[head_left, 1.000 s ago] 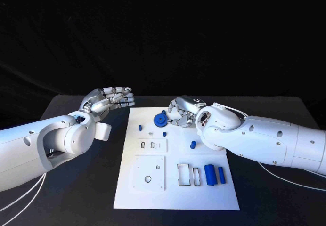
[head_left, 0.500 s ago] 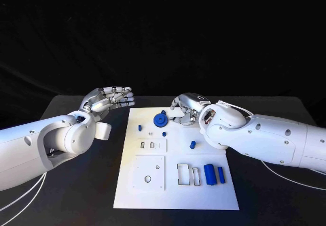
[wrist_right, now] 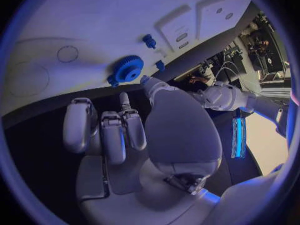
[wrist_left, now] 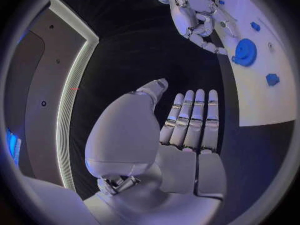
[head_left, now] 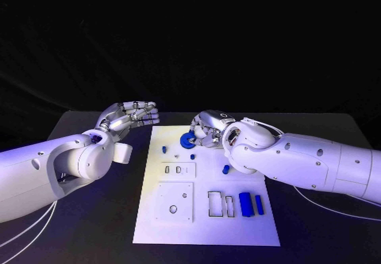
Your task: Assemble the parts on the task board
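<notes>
Right hand point(head_left: 208, 131) nearer — blue gear point(head_left: 187, 140)

Support surface: flat matte black table point(head_left: 87, 220), dark across its whole top. Lying directly on it: one white rectangular task board plate point(head_left: 208, 228), set flat near the table's middle with its long sides running away from the robot; thin white cables point(head_left: 23, 234) trailing over the near left part, and another point(head_left: 333, 209) over the near right part.
</notes>
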Tool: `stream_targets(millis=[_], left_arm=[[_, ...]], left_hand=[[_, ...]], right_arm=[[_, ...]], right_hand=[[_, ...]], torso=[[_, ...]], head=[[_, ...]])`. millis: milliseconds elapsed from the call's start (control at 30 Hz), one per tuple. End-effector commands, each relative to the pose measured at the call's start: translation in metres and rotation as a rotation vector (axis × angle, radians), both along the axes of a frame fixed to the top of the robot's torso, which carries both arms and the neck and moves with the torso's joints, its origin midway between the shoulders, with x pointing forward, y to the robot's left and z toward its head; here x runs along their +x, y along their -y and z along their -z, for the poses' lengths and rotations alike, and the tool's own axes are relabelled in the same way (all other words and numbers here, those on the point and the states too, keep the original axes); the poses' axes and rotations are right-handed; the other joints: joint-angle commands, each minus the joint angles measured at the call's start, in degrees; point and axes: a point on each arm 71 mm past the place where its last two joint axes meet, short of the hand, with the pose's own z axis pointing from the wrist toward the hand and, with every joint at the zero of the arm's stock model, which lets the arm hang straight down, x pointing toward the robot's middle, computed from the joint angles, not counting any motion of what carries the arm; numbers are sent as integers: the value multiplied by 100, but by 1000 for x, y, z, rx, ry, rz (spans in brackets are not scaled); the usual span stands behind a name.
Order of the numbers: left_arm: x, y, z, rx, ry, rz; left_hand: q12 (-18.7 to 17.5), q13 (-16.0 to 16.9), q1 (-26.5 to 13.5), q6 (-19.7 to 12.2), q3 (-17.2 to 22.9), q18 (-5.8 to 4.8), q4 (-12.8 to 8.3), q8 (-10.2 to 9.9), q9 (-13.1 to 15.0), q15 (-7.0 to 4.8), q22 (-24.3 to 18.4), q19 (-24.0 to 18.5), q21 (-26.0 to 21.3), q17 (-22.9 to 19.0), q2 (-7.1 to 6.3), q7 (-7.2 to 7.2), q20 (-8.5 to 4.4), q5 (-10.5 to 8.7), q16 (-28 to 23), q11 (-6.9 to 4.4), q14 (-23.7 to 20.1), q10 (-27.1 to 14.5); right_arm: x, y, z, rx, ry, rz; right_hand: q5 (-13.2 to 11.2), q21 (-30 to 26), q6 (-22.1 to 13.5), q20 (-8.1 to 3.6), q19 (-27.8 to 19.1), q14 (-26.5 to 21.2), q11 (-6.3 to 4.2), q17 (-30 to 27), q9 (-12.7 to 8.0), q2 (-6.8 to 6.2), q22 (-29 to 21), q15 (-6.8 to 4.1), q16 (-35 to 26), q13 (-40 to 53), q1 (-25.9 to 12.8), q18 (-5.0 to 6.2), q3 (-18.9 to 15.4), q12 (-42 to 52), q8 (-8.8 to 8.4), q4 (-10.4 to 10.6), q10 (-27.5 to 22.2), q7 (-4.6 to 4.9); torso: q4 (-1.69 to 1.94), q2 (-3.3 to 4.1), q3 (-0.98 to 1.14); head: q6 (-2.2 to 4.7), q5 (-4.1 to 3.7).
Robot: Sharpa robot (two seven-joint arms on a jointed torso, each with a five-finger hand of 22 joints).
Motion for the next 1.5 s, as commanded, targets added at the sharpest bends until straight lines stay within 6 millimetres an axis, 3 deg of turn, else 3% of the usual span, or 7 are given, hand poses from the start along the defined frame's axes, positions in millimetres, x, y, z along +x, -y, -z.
stream_targets(millis=[33,567,1500], left_arm=[[0,3,-2,-11,8,19],[0,5,-1,-12,6,23],[-1,3,-2,-10,3,20]], left_hand=[[-34,1,-46,-45,31,43,-15,-33,-5,3,-6,-19,-36,10,-17,177,14,-8,-19,9,-54,-14],[-35,3,-44,-47,37,43,-23,-34,-5,5,-7,-19,-36,11,-14,178,15,-4,-24,11,-58,-16],[-36,3,-45,-51,39,43,-28,-36,-5,6,-9,-20,-36,12,-14,180,16,-3,-26,12,-60,-19]], right_arm=[[0,-5,5,-22,-25,-27],[3,-13,16,-35,-54,-30],[2,-1,18,-59,-69,-7]], right_hand=[[33,4,-49,1,6,597,30,1510,-5,-43,14,-21,23,678,-2,-84,25,9,-17,-1,23,4],[43,16,-63,5,14,597,36,1510,-18,-38,28,-16,23,689,14,-88,46,17,-34,-7,30,9],[53,21,-49,9,18,597,39,1510,-27,-25,36,-12,23,711,22,-90,72,34,-37,-6,47,12]], torso=[[2,-1,5],[-16,-5,8],[-21,-3,11]], head=[[-16,21],[-43,33],[-73,-15]])
